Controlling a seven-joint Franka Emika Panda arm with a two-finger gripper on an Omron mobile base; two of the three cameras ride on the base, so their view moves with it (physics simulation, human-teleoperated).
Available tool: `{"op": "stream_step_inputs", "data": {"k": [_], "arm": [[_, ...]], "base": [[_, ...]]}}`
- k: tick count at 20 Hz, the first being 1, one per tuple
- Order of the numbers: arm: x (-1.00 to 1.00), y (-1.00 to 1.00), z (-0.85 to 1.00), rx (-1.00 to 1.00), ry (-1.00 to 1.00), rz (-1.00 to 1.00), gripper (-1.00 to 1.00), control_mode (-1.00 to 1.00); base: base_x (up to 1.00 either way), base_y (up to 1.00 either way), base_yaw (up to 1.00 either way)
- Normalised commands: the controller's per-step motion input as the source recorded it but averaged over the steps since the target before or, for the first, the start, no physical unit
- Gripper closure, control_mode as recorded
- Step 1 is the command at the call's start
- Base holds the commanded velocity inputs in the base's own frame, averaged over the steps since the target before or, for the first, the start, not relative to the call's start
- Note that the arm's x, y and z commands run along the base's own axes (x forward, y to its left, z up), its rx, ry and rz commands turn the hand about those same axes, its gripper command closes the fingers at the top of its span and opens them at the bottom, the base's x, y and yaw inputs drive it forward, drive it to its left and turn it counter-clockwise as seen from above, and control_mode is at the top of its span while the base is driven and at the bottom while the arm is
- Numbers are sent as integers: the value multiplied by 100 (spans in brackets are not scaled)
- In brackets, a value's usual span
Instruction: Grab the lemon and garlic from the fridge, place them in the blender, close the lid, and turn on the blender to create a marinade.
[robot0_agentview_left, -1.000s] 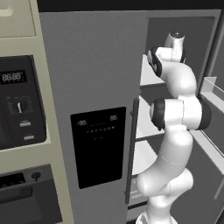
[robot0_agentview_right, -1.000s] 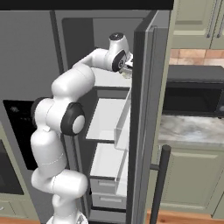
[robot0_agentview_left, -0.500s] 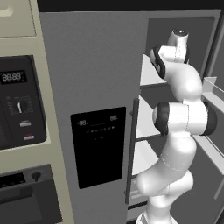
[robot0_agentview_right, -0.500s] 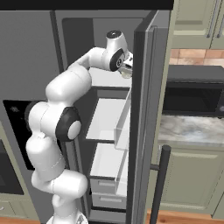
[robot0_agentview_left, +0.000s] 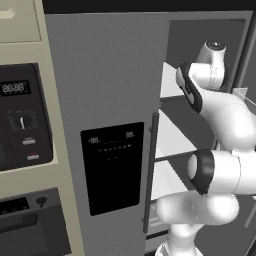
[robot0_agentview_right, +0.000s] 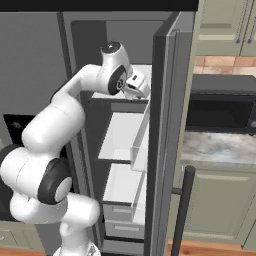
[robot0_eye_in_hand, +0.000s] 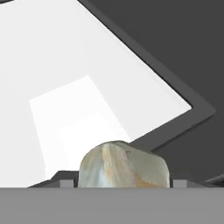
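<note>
Holding item: garlic (robot0_eye_in_hand: 124, 165), pale papery bulb, set between my jaws (robot0_agentview_right: 141, 90), which have narrowed onto it above the upper white shelf (robot0_eye_in_hand: 65, 87) of the fridge (robot0_agentview_left: 120, 90). Handling, as I judge it: light, firm, skin brittle and slick; grip across the widest girth, gently. Container: fridge, door open, visible shelves bare. Lemon not located.

I'm in a rendered home kitchen: tall grey fridge (robot0_agentview_left: 110, 90) with black display panel, door open on white shelves (robot0_agentview_right: 120, 136), beige cabinet (robot0_agentview_left: 25, 30) with built-in oven controls beside it, black microwave (robot0_agentview_right: 220, 107) over a marble counter (robot0_agentview_right: 215, 147), green cupboards (robot0_agentview_right: 220, 25), tiled backsplash.
</note>
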Motion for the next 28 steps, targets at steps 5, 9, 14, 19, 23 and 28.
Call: {"op": "stream_step_inputs", "data": {"k": [5, 9, 14, 19, 23, 28], "arm": [[-100, 32, 0, 0, 0, 0, 100, -100], [-100, 45, 0, 0, 0, 0, 100, -100], [-100, 54, -19, 0, 0, 0, 100, -100], [-86, 55, -37, 0, 4, 3, 100, -100], [-21, 15, -8, 0, 1, 1, 100, 100], [0, 0, 0, 0, 0, 0, 100, 100]], "base": [[0, 0, 0], [0, 0, 0], [0, 0, 0], [0, 0, 0], [-74, 37, 1], [-100, 6, -28]]}}
